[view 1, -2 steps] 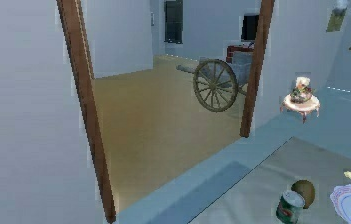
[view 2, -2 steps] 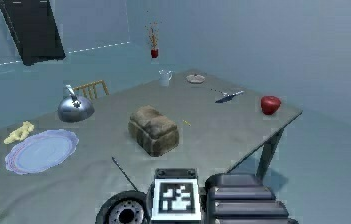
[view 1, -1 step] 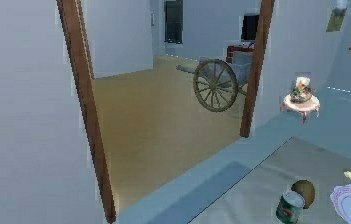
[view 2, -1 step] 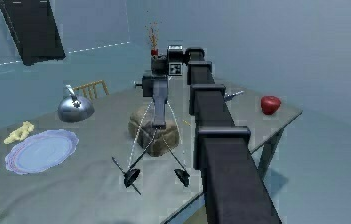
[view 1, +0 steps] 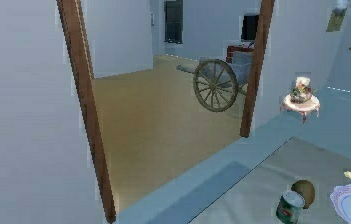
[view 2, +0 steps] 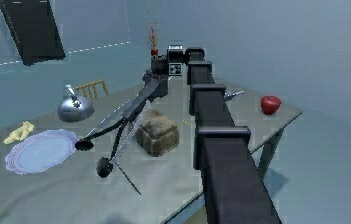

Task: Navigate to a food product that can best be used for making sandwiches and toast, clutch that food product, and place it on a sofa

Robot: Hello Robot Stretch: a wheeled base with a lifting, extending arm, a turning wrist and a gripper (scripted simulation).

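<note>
- progress, judged from the forward view: the robot stands at a corner of the grey counter [view 1: 273, 175], so the drive to the food looks done. ahead, a brown-framed doorway [view 1: 83, 110] gives onto a wood-floored room with a big cart wheel [view 1: 215, 85].
- hard to make out there: a jar [view 1: 291, 207] on the counter is cut off by the bottom edge, and a small round side table [view 1: 301, 104] carries something too small to name.
- arm side view: the dark arm [view 2: 218, 140] stretches out over the counter. the hand [view 2: 95, 155] points its thin fingers [view 2: 118, 120] toward the view's left. the bread loaf [view 2: 156, 133], a brown block, lies on the counter just beside them.
- state of the hand: it holds nothing, since the loaf rests on the surface beside it. the fingers do not touch the loaf either.
- left to do, as i judge it: a sure hold on the loaf, the lift, the carry to a sofa and the placing.
- also on the counter: a red apple [view 2: 271, 104], a metal kettle [view 2: 75, 105] and a pale plate [view 2: 41, 152]. the arm hides a strip of the counter behind it.
</note>
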